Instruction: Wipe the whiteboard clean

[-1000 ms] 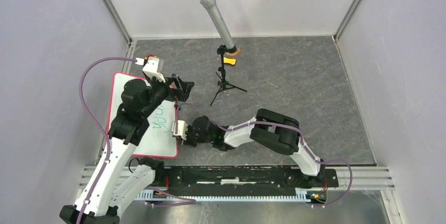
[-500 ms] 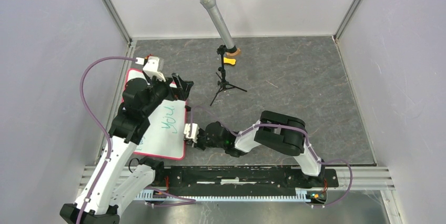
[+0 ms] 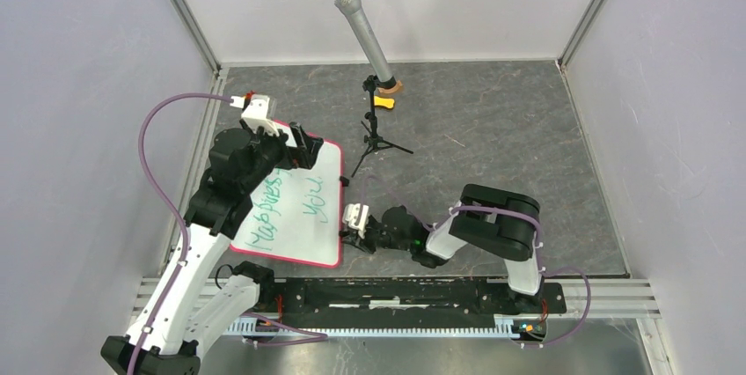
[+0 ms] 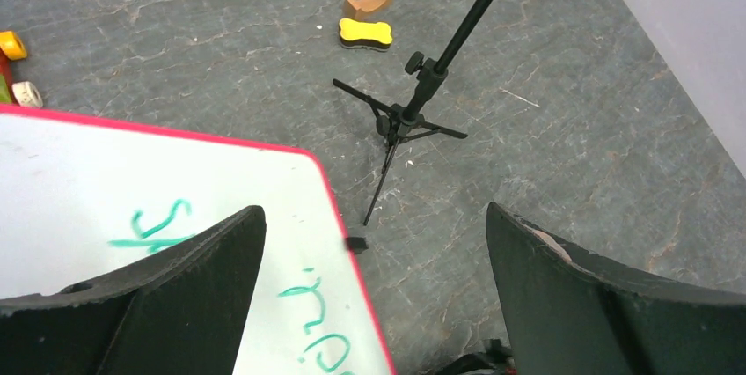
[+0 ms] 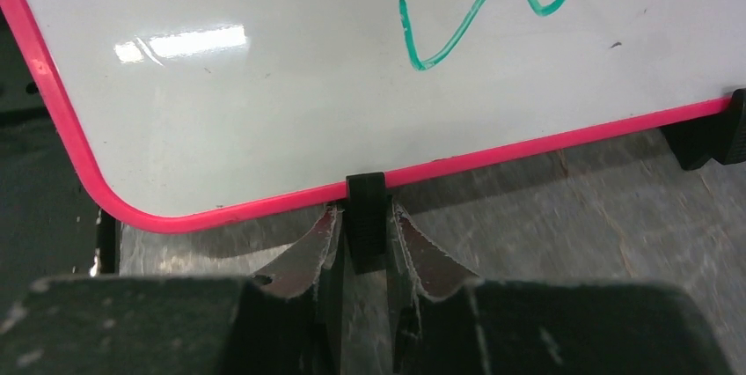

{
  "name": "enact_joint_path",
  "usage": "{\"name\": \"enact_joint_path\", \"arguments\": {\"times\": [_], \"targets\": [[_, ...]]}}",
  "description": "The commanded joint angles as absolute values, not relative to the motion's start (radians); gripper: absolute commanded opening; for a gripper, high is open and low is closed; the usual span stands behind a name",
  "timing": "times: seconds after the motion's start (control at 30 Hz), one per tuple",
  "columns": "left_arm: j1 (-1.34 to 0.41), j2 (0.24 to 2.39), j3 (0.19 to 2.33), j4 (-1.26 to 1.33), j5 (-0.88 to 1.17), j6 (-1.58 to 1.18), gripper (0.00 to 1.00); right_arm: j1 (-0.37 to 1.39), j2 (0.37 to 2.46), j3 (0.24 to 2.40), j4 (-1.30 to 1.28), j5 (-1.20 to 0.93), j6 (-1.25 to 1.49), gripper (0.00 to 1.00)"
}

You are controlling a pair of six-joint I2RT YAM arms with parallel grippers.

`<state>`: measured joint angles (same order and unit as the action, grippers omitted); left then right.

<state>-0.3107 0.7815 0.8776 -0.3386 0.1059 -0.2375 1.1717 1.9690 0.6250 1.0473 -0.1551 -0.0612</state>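
Right wrist view, right pincer clenched on black clip of whiteboard, left pincer hung released above its corner.

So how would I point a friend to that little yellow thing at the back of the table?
Find the microphone stand on the grey table, toward the back wall. Just past its three legs, close to the pole, lie two small pieces. Yours is the flat, bone-shaped yellow pad with a dark underside; its neighbour is a curved brown block.
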Motion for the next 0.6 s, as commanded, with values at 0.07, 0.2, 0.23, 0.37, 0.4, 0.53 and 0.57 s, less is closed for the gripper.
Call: {"name": "enact_joint_path", "arguments": {"times": [0.07,0.2,0.23,0.37,0.4,0.53,0.57], "targets": [[-0.307,0.772,0.919,-0.359,0.064,-0.183,1.0,1.123,1.889,0.466,1.042,-0.113,-0.047,0.0],[-0.307,0.765,0.925,-0.372,0.027,-0.188,1.0,1.093,1.853,0.423,1.013,-0.218,-0.079,0.02],[-0.307,0.762,0.925,-0.374,0.022,-0.189,1.0,1.092,1.854,0.43,0.983,-0.244,-0.094,0.03],[-0.305,0.754,0.923,-0.377,0.004,-0.191,1.0,1.09,1.853,0.444,0.934,-0.271,-0.111,0.06],[-0.304,0.753,0.925,-0.381,0.003,-0.192,1.0,1.089,1.848,0.437,0.943,-0.269,-0.106,0.06],[-0.305,0.74,0.922,-0.385,-0.027,-0.193,1.0,1.088,1.812,0.418,0.942,-0.244,-0.092,0.25],[-0.305,0.737,0.92,-0.383,-0.03,-0.193,1.0,1.089,1.793,0.417,0.93,-0.235,-0.088,0.35]]}}
